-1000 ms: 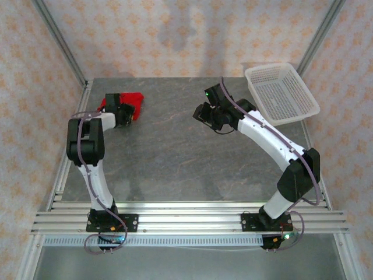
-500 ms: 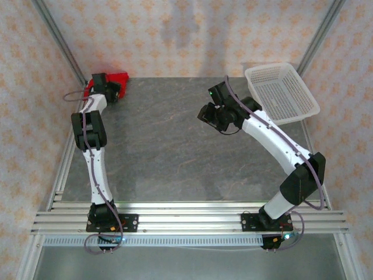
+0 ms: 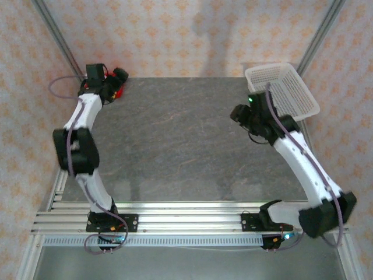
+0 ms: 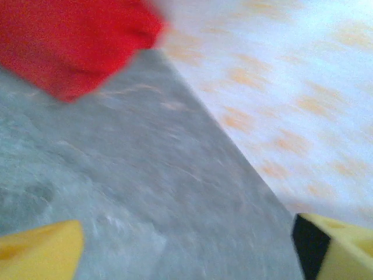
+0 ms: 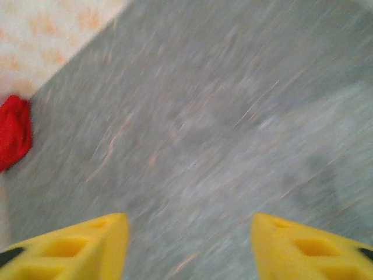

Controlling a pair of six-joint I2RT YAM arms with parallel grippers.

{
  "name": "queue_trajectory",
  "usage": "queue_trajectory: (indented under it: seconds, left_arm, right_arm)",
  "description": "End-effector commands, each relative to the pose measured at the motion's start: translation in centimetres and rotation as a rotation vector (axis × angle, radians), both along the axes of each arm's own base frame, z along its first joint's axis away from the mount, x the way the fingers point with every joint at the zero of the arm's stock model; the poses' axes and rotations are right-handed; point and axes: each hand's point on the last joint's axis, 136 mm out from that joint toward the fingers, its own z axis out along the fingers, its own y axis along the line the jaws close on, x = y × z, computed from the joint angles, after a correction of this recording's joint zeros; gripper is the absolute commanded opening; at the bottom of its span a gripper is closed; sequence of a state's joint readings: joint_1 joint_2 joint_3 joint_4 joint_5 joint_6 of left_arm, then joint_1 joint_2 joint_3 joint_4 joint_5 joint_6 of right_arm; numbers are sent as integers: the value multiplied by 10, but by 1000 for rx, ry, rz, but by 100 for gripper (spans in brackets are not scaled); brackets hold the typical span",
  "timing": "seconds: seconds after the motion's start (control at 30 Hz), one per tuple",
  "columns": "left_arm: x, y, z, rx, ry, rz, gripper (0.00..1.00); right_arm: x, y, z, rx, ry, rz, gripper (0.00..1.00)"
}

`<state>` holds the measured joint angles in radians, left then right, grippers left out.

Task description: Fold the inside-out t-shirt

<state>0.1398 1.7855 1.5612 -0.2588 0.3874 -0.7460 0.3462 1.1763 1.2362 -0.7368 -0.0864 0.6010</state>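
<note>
White plastic mesh is what your one container is made of: the basket [image 3: 282, 93] sits at the far right corner of the grey stone-patterned table [image 3: 186, 146], its long side running along the right edge; from the top camera you can see only part of its mesh floor; the right arm's wrist is just in front of its near left corner, but you cannot tell whether they touch. The inside-out t-shirt [image 3: 120, 88] is at the opposite corner, far left, against the patterned wall [image 3: 175, 35]; from above you get little more than small patches of bright red around the left arm's wrist, so its outline stays mostly hidden. On the left wrist camera the shirt is a plain red lump of soft cloth with a rounded edge, lying on the table ahead of the fingers and apart from them; it is blurred, and you cannot make out sleeves, seams or any fold. The left gripper [image 4: 186, 245] has its yellow fingers [image 4: 38, 251] spread wide with only table between them. The right gripper [image 5: 189, 233] is also spread, pinching nothing, over bare grey surface; on its camera the shirt is a small red patch at the left edge, well apart.
</note>
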Motion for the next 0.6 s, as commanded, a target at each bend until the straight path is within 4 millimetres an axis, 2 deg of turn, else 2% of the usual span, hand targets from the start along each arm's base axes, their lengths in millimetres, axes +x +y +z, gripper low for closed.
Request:
queue_trajectory:
  seconds: [0.0,0.03,0.07,0.13,0.17,0.27,0.33,0.37,0.43,0.47,0.5,0.57]
  left_arm:
    - [-63,-27,50,229,-89,-84,100]
    - [-82,-38,43,245,-74,-103,100]
    - [-98,-45,36,247,-68,-116,100]
    - [-128,-43,18,268,-45,-95,100]
    - [-141,-39,11,299,-59,-83,100]
    - [-179,-17,-1,438,-144,15,100]
    - [-193,-9,-9,552,-203,25,100]
    - [-197,-12,-19,616,-212,-21,100]
    - [-208,-2,-43,652,-122,0,100]
    - [-210,0,-53,666,-84,-9,100]
    - [-210,-3,-61,674,-70,-41,100]
    - [-203,-11,-71,703,-95,-108,100]
  right_arm:
    - [-5,-59,11,-276,-213,-143,70]
    - [-9,-73,7,-366,-271,-164,82]
    - [-12,-84,-2,-447,-298,-178,88]
    - [-15,-101,-19,-598,-311,-196,93]
    - [-16,-109,-34,-670,-287,-201,94]
    - [-7,-126,-77,-769,-222,-206,94]
    - [2,-133,-110,-764,-198,-194,95]
    - [9,-134,-123,-731,-212,-197,95]
    - [28,-130,-148,-671,-252,-163,95]
    - [39,-131,-150,-678,-234,-157,96]
    - [53,-131,-145,-670,-283,-175,96]
    - [75,-133,-163,-639,-295,-151,99]
